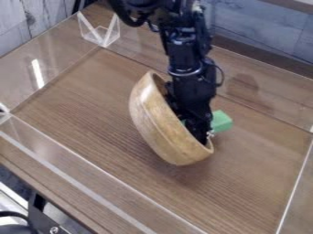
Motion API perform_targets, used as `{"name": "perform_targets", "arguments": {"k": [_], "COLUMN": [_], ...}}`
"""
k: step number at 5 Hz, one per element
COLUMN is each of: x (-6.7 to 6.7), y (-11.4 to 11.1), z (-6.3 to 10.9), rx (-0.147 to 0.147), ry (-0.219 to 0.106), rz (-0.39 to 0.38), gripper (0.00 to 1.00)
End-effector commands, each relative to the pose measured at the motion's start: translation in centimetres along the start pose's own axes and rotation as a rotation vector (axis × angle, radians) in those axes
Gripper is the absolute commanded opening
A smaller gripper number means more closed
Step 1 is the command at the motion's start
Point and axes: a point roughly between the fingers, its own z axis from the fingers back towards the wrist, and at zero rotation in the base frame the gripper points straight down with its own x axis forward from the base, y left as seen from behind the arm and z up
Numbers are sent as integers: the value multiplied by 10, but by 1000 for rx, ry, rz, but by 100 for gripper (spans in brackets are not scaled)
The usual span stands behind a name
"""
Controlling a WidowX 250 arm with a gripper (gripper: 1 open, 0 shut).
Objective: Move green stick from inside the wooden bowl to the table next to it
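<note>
The wooden bowl point(169, 123) hangs tipped from the pincer just above the bench point(86, 119), its opening facing the pincer point(200, 128). The pincer points steeply down into the bowl's mouth, jaws drawn narrow. The green stick point(222, 122) shows just beside the pincer tip at the bowl's rim; whether it is gripped cannot be told.

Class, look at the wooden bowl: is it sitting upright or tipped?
Tipped. The wooden bowl hangs tilted from the claw, its outer side facing the camera, its opening toward the claw.
</note>
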Motion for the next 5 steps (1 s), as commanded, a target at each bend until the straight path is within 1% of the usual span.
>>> {"name": "perform_targets", "arguments": {"k": [1, 2, 3, 4, 5], "x": [-13, -7, 0, 6, 11], "y": [-12, -19, -23, -23, -22], "z": [-18, -24, -27, -28, -29], "rx": [-41, -63, -79, -82, -82], "ry": [116, 129, 138, 143, 149], "rz": [-90, -59, -30, -34, -38], "gripper": [0, 0, 100, 0, 0]}}
